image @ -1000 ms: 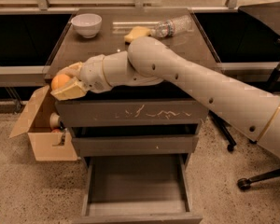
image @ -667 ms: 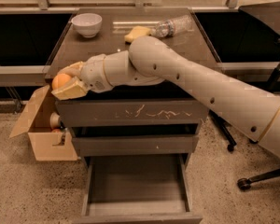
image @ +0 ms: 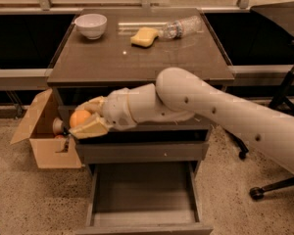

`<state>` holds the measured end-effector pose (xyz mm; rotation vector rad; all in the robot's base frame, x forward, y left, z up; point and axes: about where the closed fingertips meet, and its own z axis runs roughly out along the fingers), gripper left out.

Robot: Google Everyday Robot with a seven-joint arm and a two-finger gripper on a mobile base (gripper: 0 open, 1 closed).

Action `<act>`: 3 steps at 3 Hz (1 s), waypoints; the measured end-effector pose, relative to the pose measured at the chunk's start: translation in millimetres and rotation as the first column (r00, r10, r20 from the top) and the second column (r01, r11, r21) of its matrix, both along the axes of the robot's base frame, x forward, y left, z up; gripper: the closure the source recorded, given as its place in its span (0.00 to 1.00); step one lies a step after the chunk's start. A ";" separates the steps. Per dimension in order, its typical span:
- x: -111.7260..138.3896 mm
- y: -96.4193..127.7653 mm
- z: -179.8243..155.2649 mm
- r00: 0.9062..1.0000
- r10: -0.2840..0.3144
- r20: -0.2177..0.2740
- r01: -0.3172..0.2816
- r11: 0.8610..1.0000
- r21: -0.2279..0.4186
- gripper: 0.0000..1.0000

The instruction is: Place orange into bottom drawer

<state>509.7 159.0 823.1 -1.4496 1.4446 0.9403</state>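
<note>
The orange (image: 79, 118) is a small round fruit held between the cream fingers of my gripper (image: 85, 117). The gripper is shut on it, in front of the cabinet's upper drawers at the left side. The bottom drawer (image: 142, 218) is pulled open below and to the right of the gripper, its grey flat inside empty. My white arm reaches in from the right across the cabinet front.
On the cabinet top stand a white bowl (image: 91, 25), a yellow sponge (image: 143, 36) and a lying clear plastic bottle (image: 180, 27). An open cardboard box (image: 41, 136) stands on the floor to the left. A chair base (image: 272, 187) is at the right.
The gripper with the orange has come down from the height of the cabinet top edge to in front of the upper drawers, and the arm has lowered with it.
</note>
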 end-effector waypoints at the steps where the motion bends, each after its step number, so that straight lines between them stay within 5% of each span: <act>1: -34.5 -36.4 -28.0 0.997 -0.062 -0.055 0.062 0.998 0.001 1.00; 2: -60.8 -91.6 -74.5 0.975 -0.180 -0.132 0.180 0.984 -0.009 1.00; 3: -60.8 -91.6 -74.5 0.975 -0.180 -0.132 0.180 0.984 -0.009 1.00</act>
